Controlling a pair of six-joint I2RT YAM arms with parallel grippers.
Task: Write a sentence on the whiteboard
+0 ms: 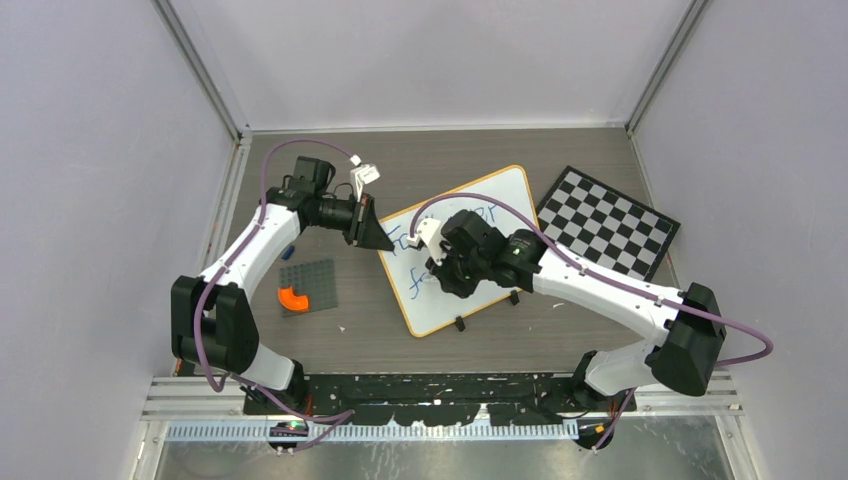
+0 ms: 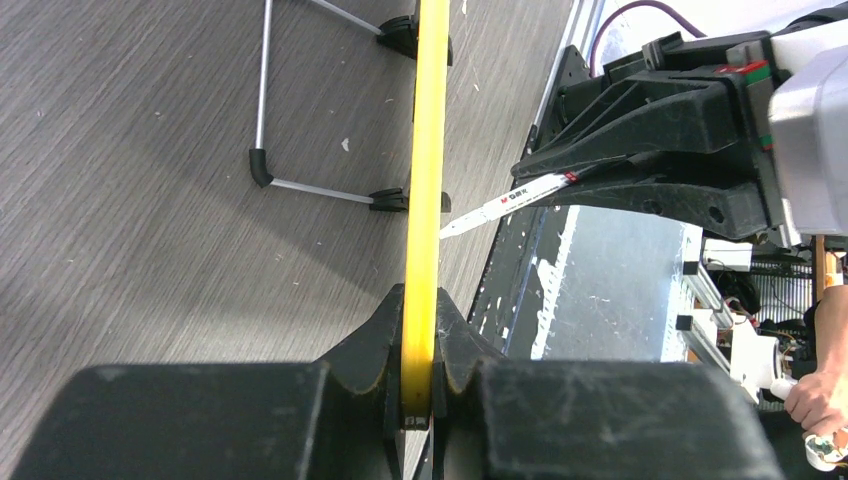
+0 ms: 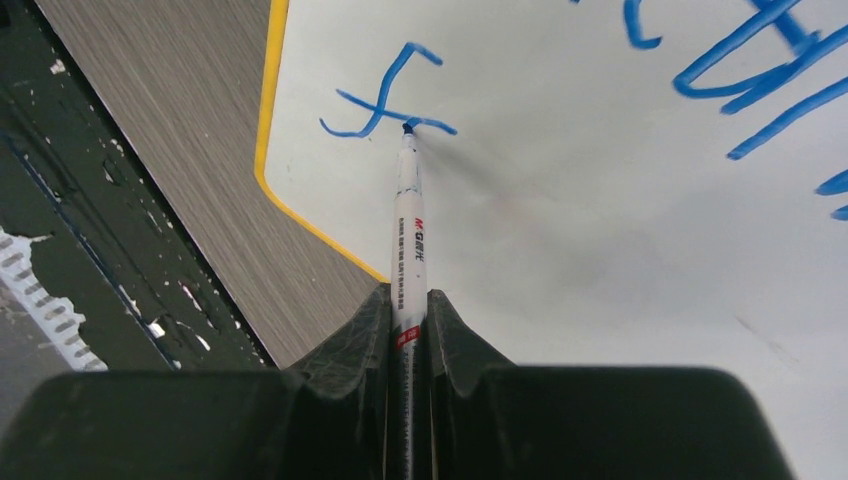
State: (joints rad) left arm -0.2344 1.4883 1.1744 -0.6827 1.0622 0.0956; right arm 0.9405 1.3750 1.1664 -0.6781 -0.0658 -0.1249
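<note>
Blue letters run across the whiteboard (image 3: 600, 220), set at an angle mid-counter (image 1: 330, 170) beside the checkered board (image 1: 610, 225). The left end effector (image 2: 420, 388) is clamped on its yellow frame. The right end effector (image 3: 408, 335) pinches a marker (image 3: 408, 230), with the tip on an "f" crossbar.

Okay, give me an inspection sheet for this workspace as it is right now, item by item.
Surface: grey wood-grain table, lightly speckled.
Job's things: whiteboard carries blue writing; marker tip on the board at a blue stroke.
Clutter: checkered board beside the whiteboard; grey studded plate with an orange piece on it.
Grippers: left gripper shut on the whiteboard's yellow edge; right gripper shut on the marker.
Cables: purple cable looped along each arm.
Surroundings: pale walls; person's hand at the left wrist view's edge.
</note>
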